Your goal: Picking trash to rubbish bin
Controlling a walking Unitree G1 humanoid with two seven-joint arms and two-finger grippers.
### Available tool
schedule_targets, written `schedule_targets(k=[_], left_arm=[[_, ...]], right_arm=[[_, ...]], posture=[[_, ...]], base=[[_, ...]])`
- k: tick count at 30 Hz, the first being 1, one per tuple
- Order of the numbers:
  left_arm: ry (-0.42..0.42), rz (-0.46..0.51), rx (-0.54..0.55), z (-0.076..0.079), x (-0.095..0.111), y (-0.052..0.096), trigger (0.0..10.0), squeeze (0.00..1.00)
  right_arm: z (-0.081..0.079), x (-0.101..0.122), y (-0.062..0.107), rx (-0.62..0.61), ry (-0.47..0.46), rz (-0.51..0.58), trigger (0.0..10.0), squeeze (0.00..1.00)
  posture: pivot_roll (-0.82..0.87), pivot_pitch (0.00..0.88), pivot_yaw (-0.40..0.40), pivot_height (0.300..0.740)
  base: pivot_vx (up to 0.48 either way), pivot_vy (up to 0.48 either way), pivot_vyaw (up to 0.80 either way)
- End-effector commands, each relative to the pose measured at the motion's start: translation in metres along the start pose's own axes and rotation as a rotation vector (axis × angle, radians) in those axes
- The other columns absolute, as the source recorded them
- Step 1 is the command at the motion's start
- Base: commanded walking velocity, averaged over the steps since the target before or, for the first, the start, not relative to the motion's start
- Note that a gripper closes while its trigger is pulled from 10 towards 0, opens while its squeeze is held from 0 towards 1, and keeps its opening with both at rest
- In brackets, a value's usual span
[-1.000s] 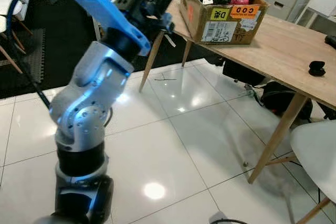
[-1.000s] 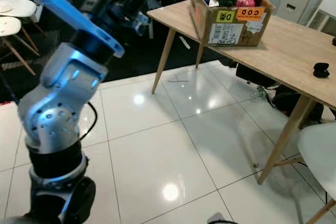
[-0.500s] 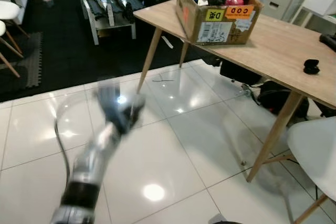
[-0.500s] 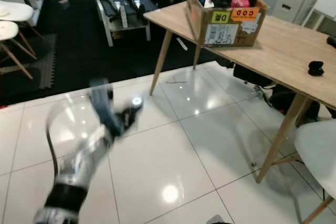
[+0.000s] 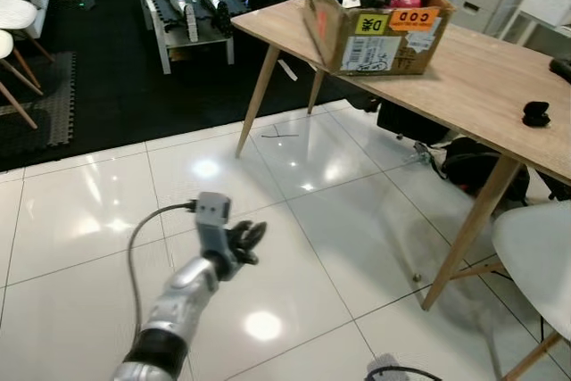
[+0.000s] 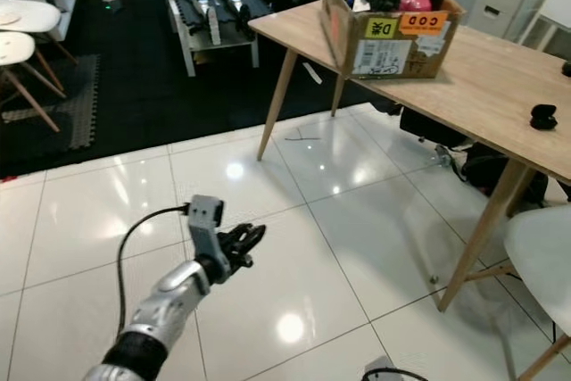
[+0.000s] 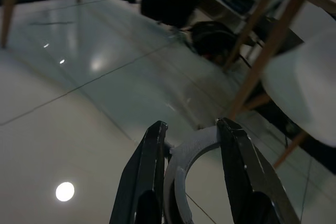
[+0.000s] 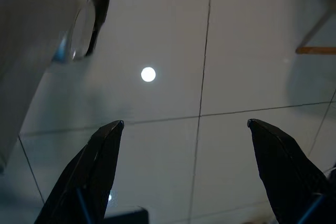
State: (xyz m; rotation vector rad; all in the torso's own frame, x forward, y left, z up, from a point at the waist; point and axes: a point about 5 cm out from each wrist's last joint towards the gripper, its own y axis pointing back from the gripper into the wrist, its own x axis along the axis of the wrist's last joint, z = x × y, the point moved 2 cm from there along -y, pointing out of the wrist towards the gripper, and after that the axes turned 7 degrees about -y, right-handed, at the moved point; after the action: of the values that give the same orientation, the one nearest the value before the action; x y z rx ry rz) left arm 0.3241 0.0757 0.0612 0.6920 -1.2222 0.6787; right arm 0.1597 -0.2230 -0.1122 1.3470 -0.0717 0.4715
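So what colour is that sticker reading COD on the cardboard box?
Orange sticker with dark letters, clearest in the left eye view.

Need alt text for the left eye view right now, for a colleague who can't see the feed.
The robot's left arm reaches forward over glossy white floor tiles, its left gripper above the floor. To the right stands a wooden table carrying an open cardboard box stuffed with items, with a white chair near its corner.

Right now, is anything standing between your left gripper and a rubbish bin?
I cannot tell where a rubbish bin stands. The left gripper hangs over glossy white floor tiles; the light wooden table and white chair stand to its right.
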Motion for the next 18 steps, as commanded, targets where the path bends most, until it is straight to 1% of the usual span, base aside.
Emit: schedule_targets(k=[1, 4, 6, 8, 10, 11, 13, 16, 18], left_arm=[[-0.025, 0.014, -0.059, 0.013, 0.001, -0.008, 10.0, 0.0], [-0.042, 0.028, -0.086, 0.019, 0.007, -0.016, 10.0, 0.0], [-0.035, 0.081, -0.093, 0.022, 0.018, -0.019, 10.0, 0.0], [-0.02, 0.116, -0.094, 0.023, 0.023, -0.02, 10.0, 0.0], [-0.031, 0.12, -0.091, 0.024, 0.022, -0.02, 10.0, 0.0], [-0.045, 0.117, -0.096, 0.025, 0.021, -0.02, 10.0, 0.0], [-0.078, 0.105, -0.091, 0.024, 0.019, -0.02, 10.0, 0.0], [-0.089, 0.124, -0.084, 0.022, 0.023, -0.02, 10.0, 0.0], [-0.135, 0.115, -0.037, 0.013, 0.025, -0.018, 10.0, 0.0]], right_arm=[[0.008, 0.002, 0.0, -0.023, -0.027, 0.012, 10.0, 0.0], [0.017, 0.001, 0.001, -0.047, -0.04, 0.007, 10.0, 0.0], [0.024, -0.009, 0.002, -0.066, -0.09, -0.021, 10.0, 0.0], [0.027, -0.018, 0.003, -0.077, -0.115, -0.043, 10.0, 0.0], [0.026, -0.025, 0.003, -0.075, -0.105, -0.062, 10.0, 0.0], [0.025, -0.028, 0.003, -0.071, -0.081, -0.071, 10.0, 0.0], [0.021, -0.03, 0.003, -0.06, -0.072, -0.077, 10.0, 0.0], [0.017, -0.027, 0.002, -0.051, -0.079, -0.068, 10.0, 0.0], [0.011, -0.019, 0.001, -0.04, -0.083, -0.048, 10.0, 0.0]], posture=[[-0.05, 0.09, -0.034, 0.74], [-0.04, 0.092, -0.044, 0.74], [-0.03, 0.084, -0.041, 0.74], [-0.02, 0.083, -0.038, 0.74], [-0.01, 0.084, -0.041, 0.74], [0.0, 0.085, -0.044, 0.74], [0.0, 0.073, -0.042, 0.74], [0.0, 0.079, -0.034, 0.74], [-0.02, 0.081, -0.015, 0.74]], base=[[0.0, 0.0, 0.0], [0.0, 0.0, 0.0], [0.0, 0.0, 0.0], [0.0, 0.0, 0.0], [0.0, 0.0, 0.0], [0.0, 0.0, 0.0], [0.0, 0.0, -0.8], [0.0, 0.0, -0.8], [0.0, 0.0, -0.8]])
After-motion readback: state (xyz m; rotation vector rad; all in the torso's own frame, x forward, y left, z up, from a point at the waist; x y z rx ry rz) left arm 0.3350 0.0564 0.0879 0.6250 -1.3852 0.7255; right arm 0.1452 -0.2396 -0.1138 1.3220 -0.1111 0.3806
